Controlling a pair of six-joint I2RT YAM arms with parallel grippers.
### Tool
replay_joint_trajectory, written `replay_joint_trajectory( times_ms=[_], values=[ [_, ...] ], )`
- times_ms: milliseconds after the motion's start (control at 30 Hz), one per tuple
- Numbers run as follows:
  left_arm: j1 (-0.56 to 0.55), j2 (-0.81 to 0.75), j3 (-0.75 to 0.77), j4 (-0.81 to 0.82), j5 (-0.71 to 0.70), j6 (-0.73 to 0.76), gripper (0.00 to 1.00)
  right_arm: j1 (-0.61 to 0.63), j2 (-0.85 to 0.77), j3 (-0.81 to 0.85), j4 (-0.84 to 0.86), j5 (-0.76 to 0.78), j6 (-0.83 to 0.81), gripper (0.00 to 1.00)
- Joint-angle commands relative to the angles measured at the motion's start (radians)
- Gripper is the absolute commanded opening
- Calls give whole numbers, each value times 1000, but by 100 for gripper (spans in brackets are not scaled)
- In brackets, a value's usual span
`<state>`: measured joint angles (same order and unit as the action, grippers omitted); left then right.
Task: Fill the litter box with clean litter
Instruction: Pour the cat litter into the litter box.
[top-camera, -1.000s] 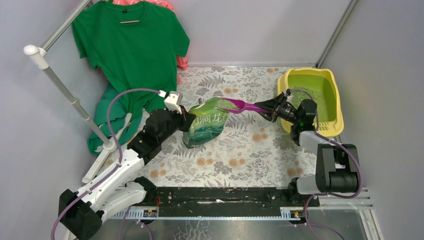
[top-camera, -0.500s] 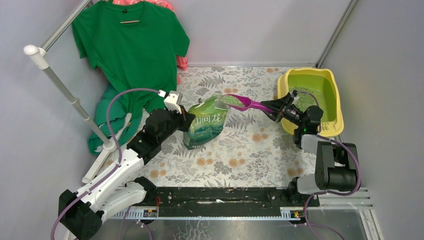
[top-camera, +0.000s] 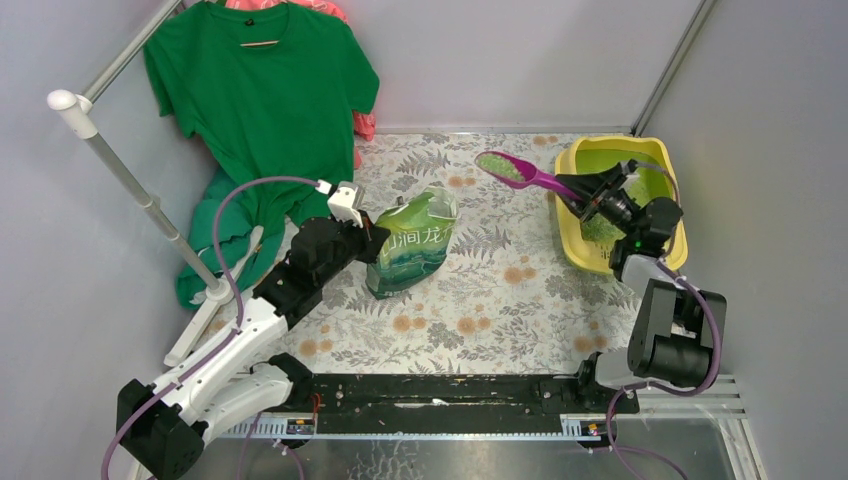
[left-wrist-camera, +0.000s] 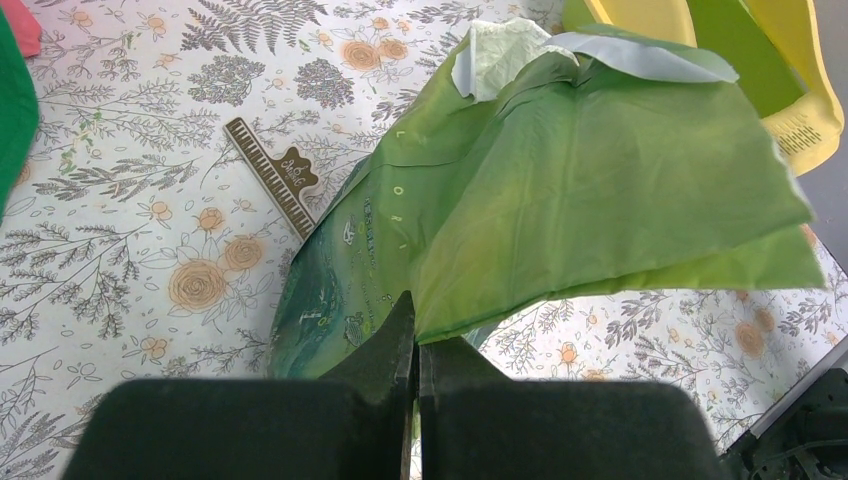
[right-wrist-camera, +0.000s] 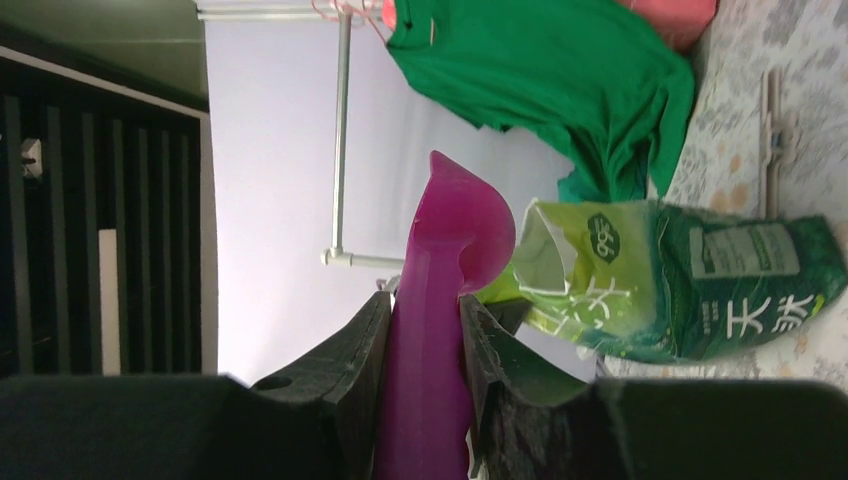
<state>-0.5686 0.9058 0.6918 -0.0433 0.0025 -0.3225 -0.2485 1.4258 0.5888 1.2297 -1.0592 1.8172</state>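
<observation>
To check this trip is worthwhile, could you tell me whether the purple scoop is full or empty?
Full: green litter fills the bowl of the scoop, seen from above.

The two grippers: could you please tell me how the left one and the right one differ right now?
The left gripper is pinched shut on the green litter bag's edge; the right gripper clamps the purple scoop's handle, jaws partly apart. The left gripper sits mid-table; the right gripper hangs over the yellow litter box. Both hold something.
</observation>
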Motion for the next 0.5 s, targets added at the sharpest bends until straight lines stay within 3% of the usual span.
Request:
replay_joint_trajectory(
  times_ms=[0, 133, 467],
  values=[
    [5, -37, 108, 206, -11, 5, 0, -86, -47, 91, -76, -7, -65, 0],
    [4, -25, 116, 202, -7, 8, 0, -191, -20, 93, -26, 0, -21, 0],
    [4, -8, 141, 186, -7, 14, 0, -435, 153, 23, 372, 29, 227, 0]
  ],
)
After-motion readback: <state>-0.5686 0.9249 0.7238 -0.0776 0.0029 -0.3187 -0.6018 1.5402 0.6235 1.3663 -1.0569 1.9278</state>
